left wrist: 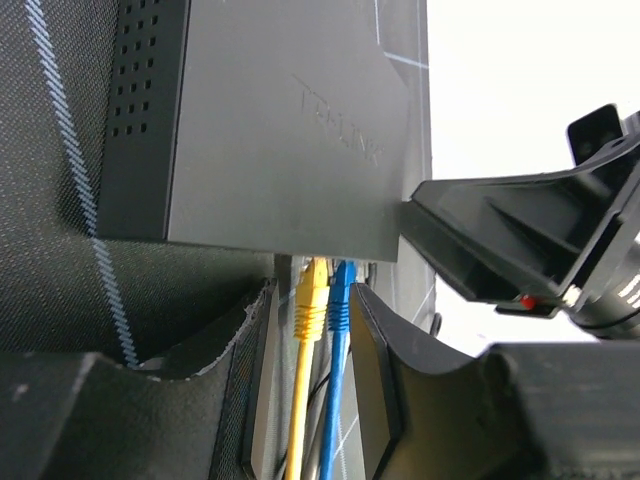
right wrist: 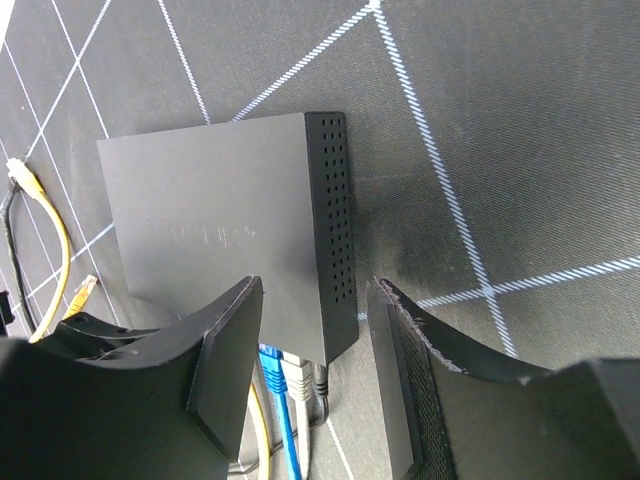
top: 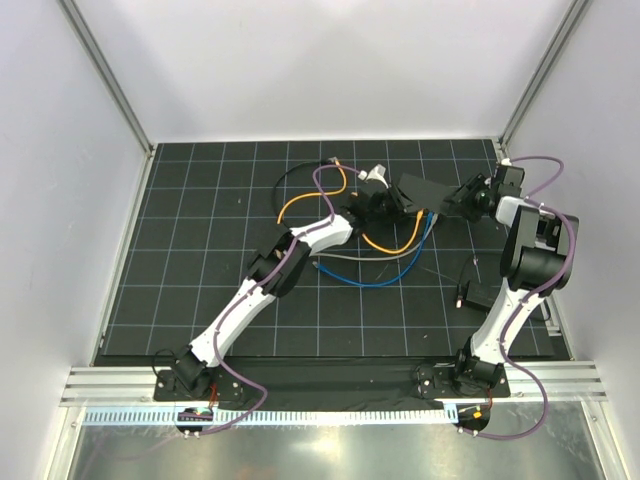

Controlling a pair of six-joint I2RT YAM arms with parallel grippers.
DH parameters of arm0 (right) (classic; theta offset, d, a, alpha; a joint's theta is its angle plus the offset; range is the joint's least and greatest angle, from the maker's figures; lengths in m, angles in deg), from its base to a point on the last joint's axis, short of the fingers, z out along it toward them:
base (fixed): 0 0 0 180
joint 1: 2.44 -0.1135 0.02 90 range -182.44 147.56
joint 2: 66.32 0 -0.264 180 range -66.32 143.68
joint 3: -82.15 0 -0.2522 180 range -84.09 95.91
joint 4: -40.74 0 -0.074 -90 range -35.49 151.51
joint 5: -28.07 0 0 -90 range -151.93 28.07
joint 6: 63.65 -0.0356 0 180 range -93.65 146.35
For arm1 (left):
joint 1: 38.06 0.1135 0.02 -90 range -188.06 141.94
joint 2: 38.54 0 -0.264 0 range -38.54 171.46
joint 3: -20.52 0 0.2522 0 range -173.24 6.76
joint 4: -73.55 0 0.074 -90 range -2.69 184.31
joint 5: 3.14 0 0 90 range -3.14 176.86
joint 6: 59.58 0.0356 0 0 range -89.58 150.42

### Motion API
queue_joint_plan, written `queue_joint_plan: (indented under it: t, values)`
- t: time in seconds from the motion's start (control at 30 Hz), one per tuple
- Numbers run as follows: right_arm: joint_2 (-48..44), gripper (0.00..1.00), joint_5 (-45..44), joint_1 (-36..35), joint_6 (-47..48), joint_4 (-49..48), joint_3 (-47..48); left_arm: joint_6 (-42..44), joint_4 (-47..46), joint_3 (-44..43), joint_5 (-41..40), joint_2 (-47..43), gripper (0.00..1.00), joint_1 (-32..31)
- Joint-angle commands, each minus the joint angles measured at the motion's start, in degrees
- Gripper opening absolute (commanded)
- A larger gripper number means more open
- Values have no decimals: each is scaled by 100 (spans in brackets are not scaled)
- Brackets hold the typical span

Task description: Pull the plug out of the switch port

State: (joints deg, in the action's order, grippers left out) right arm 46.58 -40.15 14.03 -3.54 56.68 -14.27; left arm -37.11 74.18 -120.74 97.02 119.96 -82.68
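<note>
The switch (top: 424, 190) is a flat black box at the mat's back right, tilted. In the left wrist view the switch (left wrist: 280, 130) has a yellow plug (left wrist: 312, 292) and a blue plug (left wrist: 342, 290) seated in its near edge. My left gripper (left wrist: 315, 290) is open, its fingers (left wrist: 385, 370) on either side of both plugs; the blue one lies against the right finger. My right gripper (right wrist: 315, 290) is open and straddles the switch's (right wrist: 210, 230) vented corner, with a gap at the side. A blue plug (right wrist: 268, 365) and a grey plug (right wrist: 295, 375) show below it.
Yellow (top: 290, 205), blue (top: 385, 280), grey (top: 350, 258) and black (top: 290, 180) cables loop over the gridded black mat (top: 200, 260) left of the switch. A white connector (top: 375, 175) lies well to the left of it. A small black part (top: 468, 292) sits by the right arm.
</note>
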Motion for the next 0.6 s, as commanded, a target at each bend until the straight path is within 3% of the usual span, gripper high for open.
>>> queue_joint_plan:
  t: [0.0,0.2,0.57]
  values:
    - [30,53,-86,-65,36,11,251,-155,-164,-292,-189,190,39,-73]
    - [48,51,-86,-109,53,11,278,-261,-15,-337,-373,252,39,-135]
    - [74,47,-25,-170,80,29,286,-621,-6,-451,-488,489,31,-152]
